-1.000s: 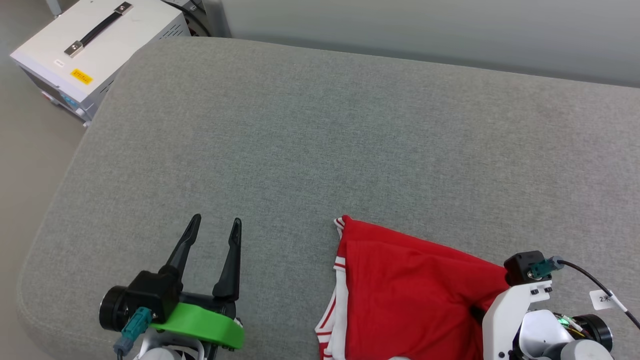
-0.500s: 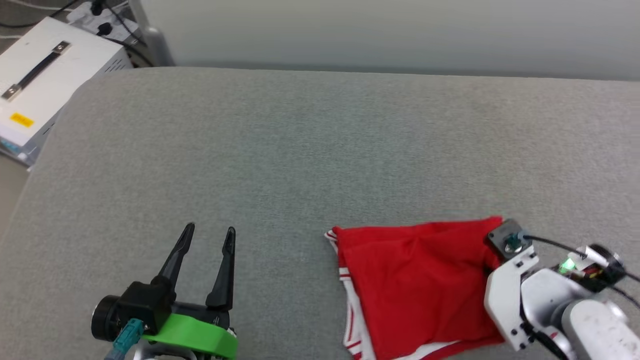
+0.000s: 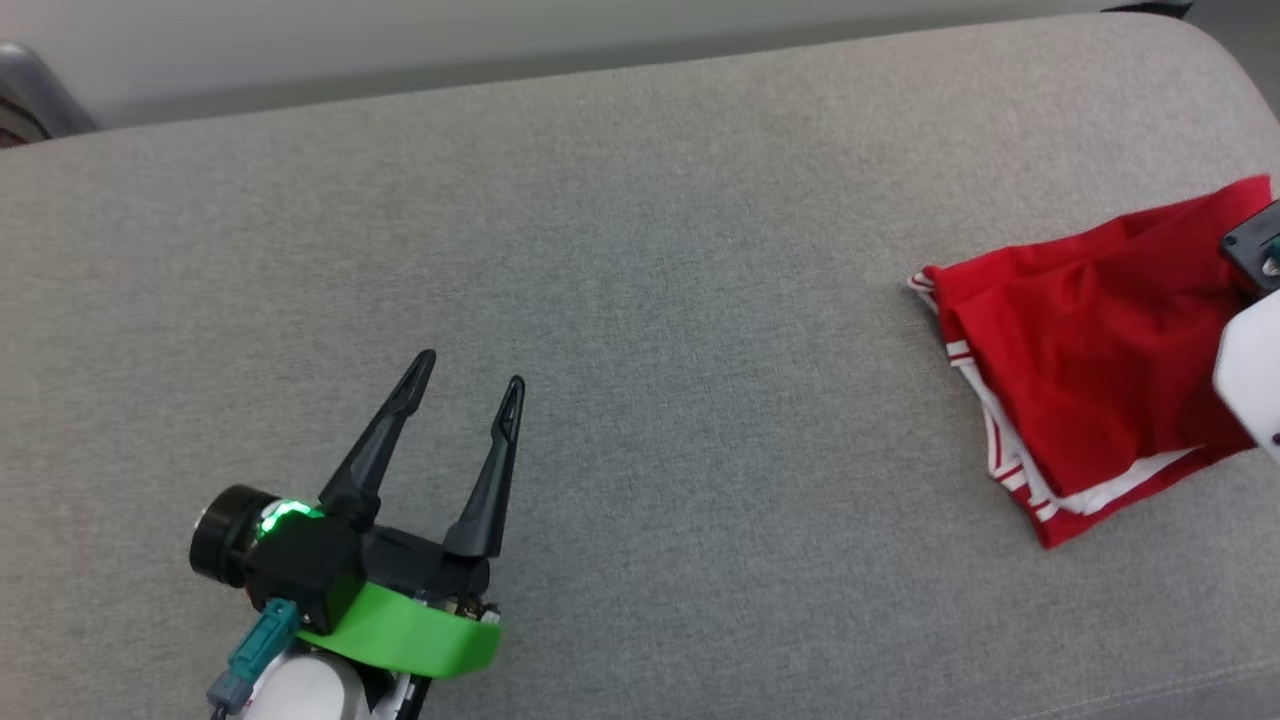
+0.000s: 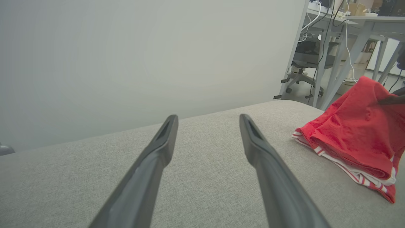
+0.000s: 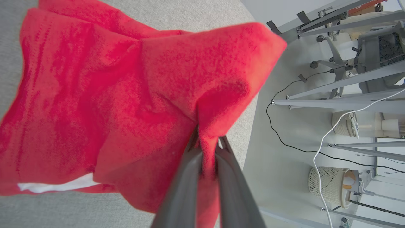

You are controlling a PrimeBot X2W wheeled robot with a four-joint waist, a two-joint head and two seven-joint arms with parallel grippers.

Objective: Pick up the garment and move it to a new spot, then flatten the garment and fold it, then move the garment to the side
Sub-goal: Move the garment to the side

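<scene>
Garment [image 3: 1090, 350] is a red folded bundle, several layers stacked, with white-and-red striped trim and a strip of white fabric showing along its left and lower edges in the head view. It sits at the far right end of the grey fabric bench [image 3: 640, 250], most of it lying on the surface and wrinkled. The upper-right corner is lifted off the bench and bunched to a peak. Its long axis runs diagonally in the head view, from the pointed lower corner near the front edge of the bench up to the raised corner at upper right; the striped edge faces left, toward the middle of the bench. Right gripper [image 5: 207, 142] has its fingers [image 5: 183, 177] clamped together on a pinch of red cloth at that raised corner, and the rest of the garment [image 5: 110, 95] spreads away from the pinch. Left gripper [image 3: 471, 368] is at lower left, well apart from the garment, fingers [image 3: 385, 430] spread wide with nothing between them, above bare bench and pointing toward its far edge.
</scene>
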